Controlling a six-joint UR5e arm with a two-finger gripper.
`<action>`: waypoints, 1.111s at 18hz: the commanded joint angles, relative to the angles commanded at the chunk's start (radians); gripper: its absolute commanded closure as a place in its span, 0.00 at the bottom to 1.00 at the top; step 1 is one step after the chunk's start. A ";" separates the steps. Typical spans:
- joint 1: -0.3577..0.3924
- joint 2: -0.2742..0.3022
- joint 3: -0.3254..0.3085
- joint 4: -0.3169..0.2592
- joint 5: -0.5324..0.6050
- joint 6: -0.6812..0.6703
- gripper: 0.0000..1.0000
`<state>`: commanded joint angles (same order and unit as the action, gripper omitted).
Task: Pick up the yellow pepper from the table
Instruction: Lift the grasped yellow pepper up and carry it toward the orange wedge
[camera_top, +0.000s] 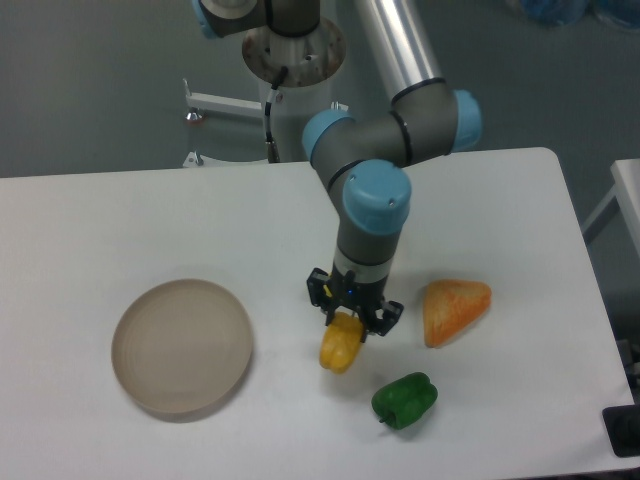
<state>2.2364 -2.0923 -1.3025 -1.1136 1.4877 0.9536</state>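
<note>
The yellow pepper (339, 345) is a small stubby yellow-orange toy near the middle of the white table (120, 220). My gripper (350, 318) points straight down over it. Its black fingers sit around the pepper's upper part, and the pepper's lower half shows below them. The fingers look closed on the pepper. I cannot tell whether the pepper still touches the tabletop.
A green pepper (404, 400) lies just right of and in front of the yellow one. An orange triangular wedge (454, 309) lies to the right of my gripper. A round tan plate (181, 346) sits to the left. The table's right edge is near the wedge.
</note>
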 joint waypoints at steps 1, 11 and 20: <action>0.008 -0.003 0.014 -0.008 0.011 0.037 0.52; 0.080 -0.087 0.187 -0.063 0.081 0.277 0.52; 0.086 -0.090 0.189 -0.063 0.094 0.283 0.52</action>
<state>2.3224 -2.1828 -1.1137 -1.1766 1.5815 1.2364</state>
